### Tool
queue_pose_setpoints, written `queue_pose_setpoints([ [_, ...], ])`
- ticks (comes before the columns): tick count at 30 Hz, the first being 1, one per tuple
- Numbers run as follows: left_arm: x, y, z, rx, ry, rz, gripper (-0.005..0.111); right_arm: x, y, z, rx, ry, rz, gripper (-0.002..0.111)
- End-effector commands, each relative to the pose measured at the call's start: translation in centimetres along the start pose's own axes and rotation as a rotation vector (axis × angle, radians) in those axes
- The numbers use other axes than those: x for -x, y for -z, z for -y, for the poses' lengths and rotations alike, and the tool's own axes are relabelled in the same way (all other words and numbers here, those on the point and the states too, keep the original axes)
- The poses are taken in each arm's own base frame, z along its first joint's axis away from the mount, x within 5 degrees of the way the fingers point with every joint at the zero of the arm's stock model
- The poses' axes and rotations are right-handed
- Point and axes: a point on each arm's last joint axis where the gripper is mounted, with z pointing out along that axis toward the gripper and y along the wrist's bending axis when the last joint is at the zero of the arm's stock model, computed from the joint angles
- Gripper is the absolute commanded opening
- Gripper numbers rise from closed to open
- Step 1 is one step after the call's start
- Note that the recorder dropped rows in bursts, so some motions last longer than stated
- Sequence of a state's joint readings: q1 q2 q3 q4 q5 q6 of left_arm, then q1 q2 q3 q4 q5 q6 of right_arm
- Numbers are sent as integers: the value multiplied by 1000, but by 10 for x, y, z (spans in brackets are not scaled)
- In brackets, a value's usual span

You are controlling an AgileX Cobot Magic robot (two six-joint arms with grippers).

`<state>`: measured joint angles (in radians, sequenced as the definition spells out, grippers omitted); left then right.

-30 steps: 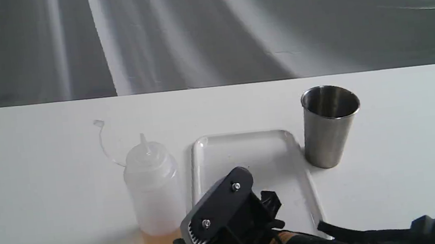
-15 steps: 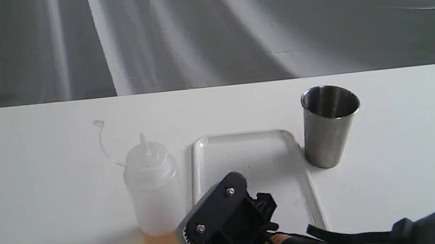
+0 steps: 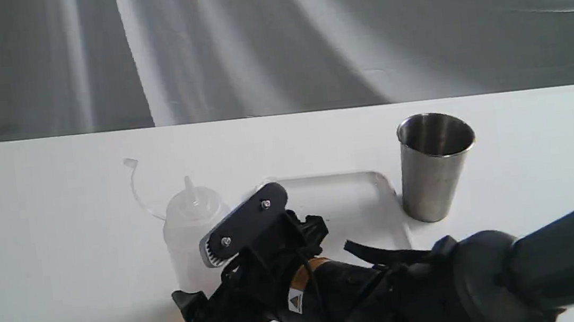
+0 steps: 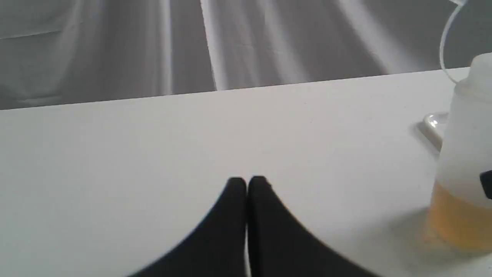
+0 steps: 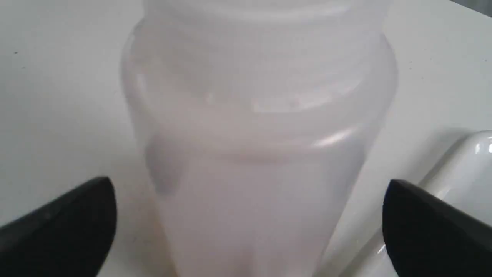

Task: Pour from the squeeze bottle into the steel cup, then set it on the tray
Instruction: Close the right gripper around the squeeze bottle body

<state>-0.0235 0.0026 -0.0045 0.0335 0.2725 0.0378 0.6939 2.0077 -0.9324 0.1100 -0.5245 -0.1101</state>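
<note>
In the last second my right gripper has swung in on the squeeze bottle. Its jaws now stand wide, one finger on either side of the bottle's body. Neither pad touches the plastic as far as I can see. The bottle has not moved. It stands upright on the table between my jaws, with amber liquid low in its base, the nozzle bare and the cap strap curling away.

I judge that the approach is nearly done and the squeeze comes next. Nothing is poured yet. The tray lies just beside my one finger, so closing should stay clear of its rim. The steel cup stands well apart from my jaws, beyond the tray's far side.

My left gripper hangs over bare table with its fingers pressed together. They hold nothing, and the bottle is off to one side.

For writing, I see only a small white warning-triangle sticker on my right wrist. Faint lettering further back on the arm is too blurred to read. The bottle, cup and tray carry no label.
</note>
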Motion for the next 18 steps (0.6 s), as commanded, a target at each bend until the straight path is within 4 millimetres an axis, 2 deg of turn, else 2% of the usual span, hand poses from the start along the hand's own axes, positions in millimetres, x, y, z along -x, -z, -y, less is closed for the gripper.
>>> queue_pose_setpoints([
  [1,-1,0,0,1,2,5,0,4,-14,4,-10,-20,2,92],
  [7,-1,0,0,1,4,5,0,14,-29,2,1,-25,33,92],
  [18,-1,0,0,1,6,5,0,13,-33,0,8,-26,8,92],
])
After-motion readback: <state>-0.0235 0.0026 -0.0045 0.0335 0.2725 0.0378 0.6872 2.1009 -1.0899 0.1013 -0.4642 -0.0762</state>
